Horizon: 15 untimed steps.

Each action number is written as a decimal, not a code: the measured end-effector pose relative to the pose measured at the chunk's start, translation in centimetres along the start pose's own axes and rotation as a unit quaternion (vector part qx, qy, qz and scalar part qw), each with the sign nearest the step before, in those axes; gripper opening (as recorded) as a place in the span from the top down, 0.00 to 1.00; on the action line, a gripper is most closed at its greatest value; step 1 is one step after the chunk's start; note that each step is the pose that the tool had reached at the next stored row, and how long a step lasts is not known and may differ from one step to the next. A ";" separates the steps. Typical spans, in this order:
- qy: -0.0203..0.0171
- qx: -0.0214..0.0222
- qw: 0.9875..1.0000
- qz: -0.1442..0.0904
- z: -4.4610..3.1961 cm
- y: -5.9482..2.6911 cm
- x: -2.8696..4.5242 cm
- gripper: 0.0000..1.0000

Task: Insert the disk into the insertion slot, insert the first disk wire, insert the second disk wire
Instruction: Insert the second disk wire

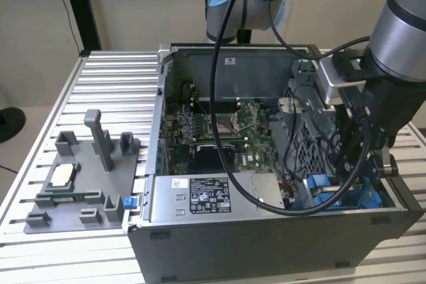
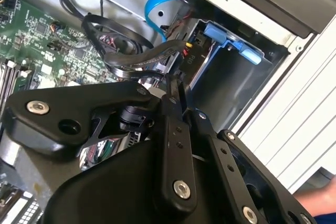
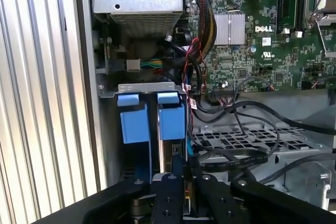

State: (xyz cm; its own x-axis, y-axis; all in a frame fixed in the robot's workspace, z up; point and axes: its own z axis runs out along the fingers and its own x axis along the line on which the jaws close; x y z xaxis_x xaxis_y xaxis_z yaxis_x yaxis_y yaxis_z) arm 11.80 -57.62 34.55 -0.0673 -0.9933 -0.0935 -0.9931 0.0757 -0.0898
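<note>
Tool (image 3: 178, 174) fingers look nearly together above the blue-tabbed disk (image 3: 170, 121) in its slot (image 3: 144, 88); we should keep wires square to sockets.

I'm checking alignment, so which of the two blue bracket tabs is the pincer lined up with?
The blue tab nearer the motherboard; the pincer sits directly below it, the other tab is offset.

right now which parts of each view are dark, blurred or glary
Exterior view: even light, the motherboard sits shaded inside the case. Second wrist view: the tool body looms dark and soft up close. First wrist view: the blue tabs look bright, the bay beneath them dark.
</note>
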 end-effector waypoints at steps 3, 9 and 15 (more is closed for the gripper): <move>0.000 0.000 1.000 0.000 0.05 -0.15 0.04 1.00; 0.000 0.002 1.000 0.000 0.18 -0.19 0.06 1.00; 0.000 0.004 1.000 0.000 0.36 -0.17 0.08 1.00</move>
State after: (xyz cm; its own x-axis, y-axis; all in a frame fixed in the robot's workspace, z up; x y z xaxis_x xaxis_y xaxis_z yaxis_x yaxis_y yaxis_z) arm 12.00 -57.68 34.20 -0.0665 -0.9933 -0.0940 -0.9923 0.0757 -0.0982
